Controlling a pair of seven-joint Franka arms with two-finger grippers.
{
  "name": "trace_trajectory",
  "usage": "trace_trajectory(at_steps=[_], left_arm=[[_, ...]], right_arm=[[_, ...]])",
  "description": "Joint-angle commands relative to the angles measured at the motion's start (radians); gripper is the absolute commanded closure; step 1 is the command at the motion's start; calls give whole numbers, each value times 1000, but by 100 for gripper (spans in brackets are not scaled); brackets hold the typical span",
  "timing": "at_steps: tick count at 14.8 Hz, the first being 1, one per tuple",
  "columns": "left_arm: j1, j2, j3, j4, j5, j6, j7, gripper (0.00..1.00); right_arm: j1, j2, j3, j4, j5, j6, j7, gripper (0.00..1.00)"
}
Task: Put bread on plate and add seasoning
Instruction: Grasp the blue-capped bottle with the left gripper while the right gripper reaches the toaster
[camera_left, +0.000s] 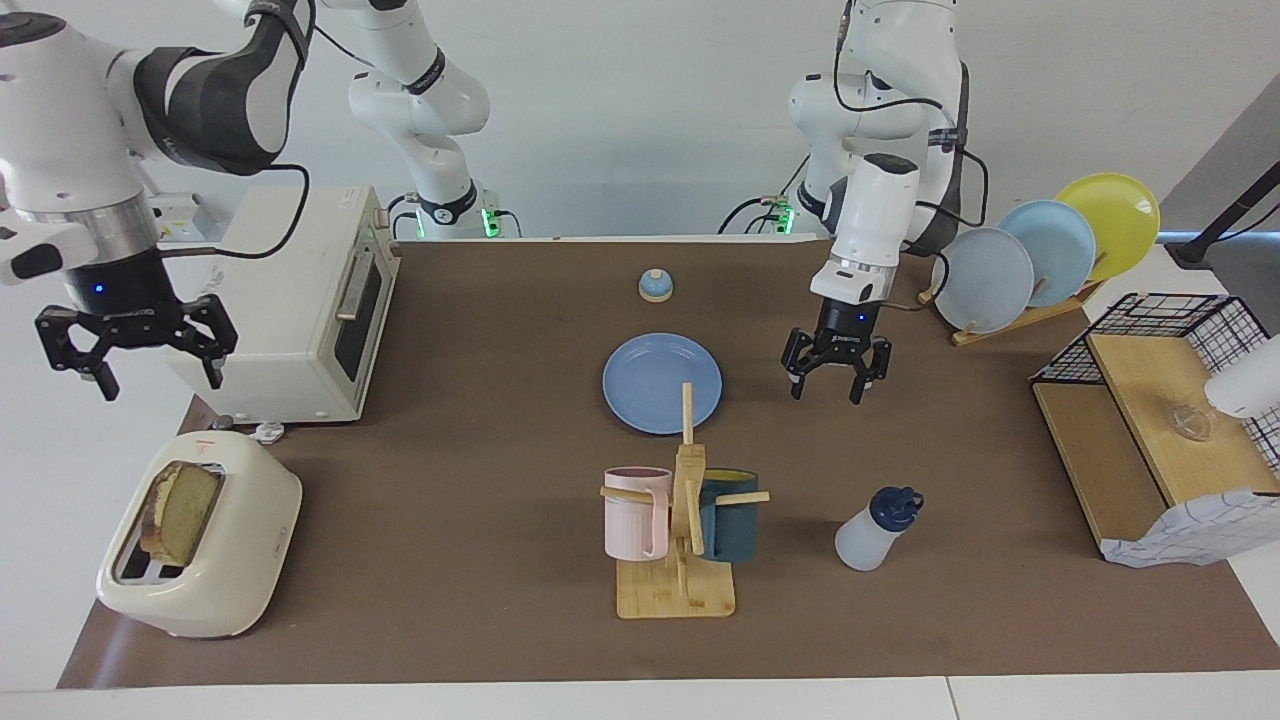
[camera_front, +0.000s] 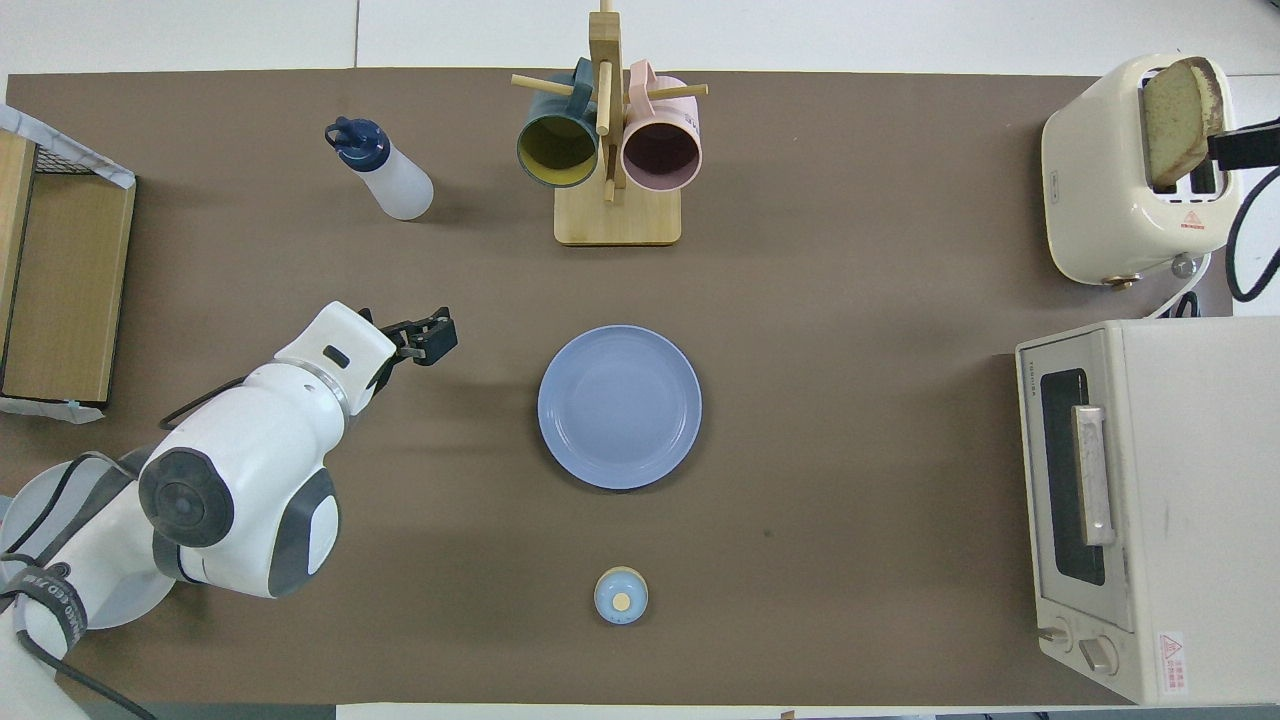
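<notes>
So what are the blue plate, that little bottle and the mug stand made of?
The plate looks like matte plastic or glazed ceramic: even blue, soft sheen; hard to tell which. The bottle looks like soft plastic, with a cloudy, see-through body and a dark blue cap. The mug stand looks like pale unpainted wood, perhaps bamboo, with visible grain.

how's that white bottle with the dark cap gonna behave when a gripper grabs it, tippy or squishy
The seasoning bottle looks like thin translucent plastic, so it probably gives under a squeeze and feels light. It stands tall on a narrow base, leaning in the facing view, so a sideways nudge would likely topple it. Its round body would probably roll once down. The open left gripper holds nothing.
</notes>
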Motion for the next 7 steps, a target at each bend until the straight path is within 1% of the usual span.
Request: trace_trajectory(at_steps=[1, 3, 4, 5, 7], left_arm=[[-16, 63, 16, 11, -14, 95, -2, 0], [-16, 99, 17, 45, -17, 103, 1, 0], [-16, 112, 20, 62, -15, 103, 1, 0], [-16, 143, 22, 89, -15, 103, 1, 0], [-14, 201, 35, 166, -14, 102, 4, 0]], right_arm=[[-9, 26, 5, -30, 21, 77, -86, 0], [-19, 55, 5, -30, 20, 117, -130, 0], [-17, 61, 5, -36, 21, 117, -130, 3], [-14, 64, 5, -51, 21, 126, -127, 5], [-23, 90, 5, -51, 21, 175, -127, 5]])
